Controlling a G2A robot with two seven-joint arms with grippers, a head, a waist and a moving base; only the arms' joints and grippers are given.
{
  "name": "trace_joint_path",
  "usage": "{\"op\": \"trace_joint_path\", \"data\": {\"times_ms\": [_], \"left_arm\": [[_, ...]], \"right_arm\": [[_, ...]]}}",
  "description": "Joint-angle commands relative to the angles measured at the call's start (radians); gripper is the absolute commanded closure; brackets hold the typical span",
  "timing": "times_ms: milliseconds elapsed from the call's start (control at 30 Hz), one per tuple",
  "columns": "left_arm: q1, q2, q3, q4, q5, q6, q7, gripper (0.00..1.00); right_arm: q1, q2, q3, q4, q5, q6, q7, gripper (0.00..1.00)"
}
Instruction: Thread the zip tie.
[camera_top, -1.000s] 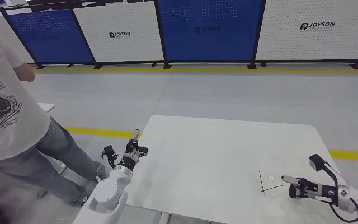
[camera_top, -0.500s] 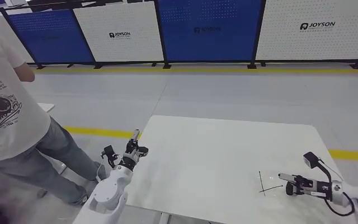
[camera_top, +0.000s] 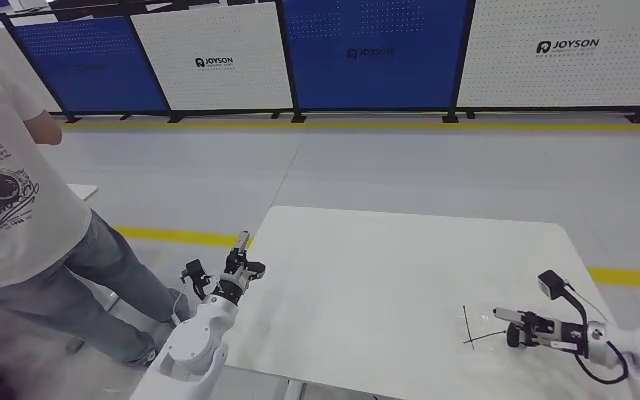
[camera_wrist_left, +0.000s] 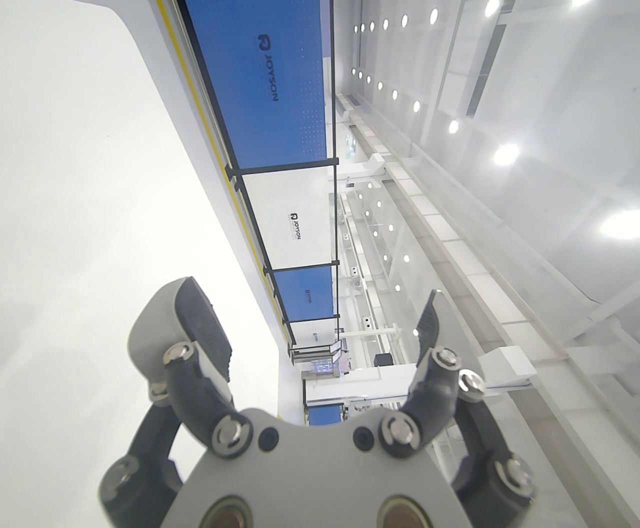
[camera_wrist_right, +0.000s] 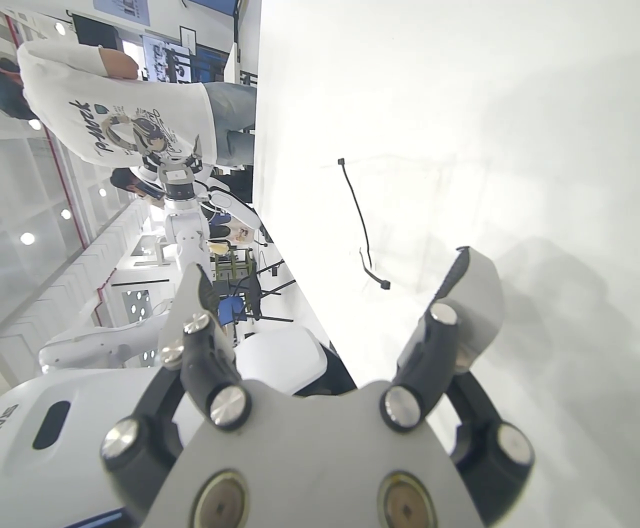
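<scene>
Two black zip ties (camera_wrist_right: 356, 205) lay touching on the white desk (camera_top: 400, 270), right claw (camera_wrist_right: 328, 265) spread wide, held low and level just beside them, left claw (camera_wrist_left: 310, 295) likewise wide, poised at the desk's left edge, well apart.

the zip tie (camera_wrist_right: 355, 200) looks plastic, the white table (camera_top: 400, 270) smooth and matt.

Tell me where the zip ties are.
Top view: two black zip ties lie crossed on the white table, on its right side near the robot's edge, just ahead of the open right gripper.
</scene>
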Motion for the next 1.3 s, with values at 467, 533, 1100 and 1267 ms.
{"op": "trace_joint_path", "data": {"times_ms": [467, 533, 1100, 1267], "left_arm": [[0.000, 0.000, 0.000, 0.000, 0.000, 0.000, 0.000, 0.00], [0.000, 0.000, 0.000, 0.000, 0.000, 0.000, 0.000, 0.00], [0.000, 0.000, 0.000, 0.000, 0.000, 0.000, 0.000, 0.00], [0.000, 0.000, 0.000, 0.000, 0.000, 0.000, 0.000, 0.00]], "right_arm": [[0.016, 0.009, -0.028, 0.052, -0.016, -0.007, -0.006, 0.53], [0.016, 0.009, -0.031, 0.054, -0.017, -0.008, -0.011, 0.56], [0.032, 0.014, -0.053, 0.102, 0.019, -0.027, -0.003, 0.72], [0.036, 0.014, -0.063, 0.108, 0.023, -0.029, -0.005, 0.73]]}}
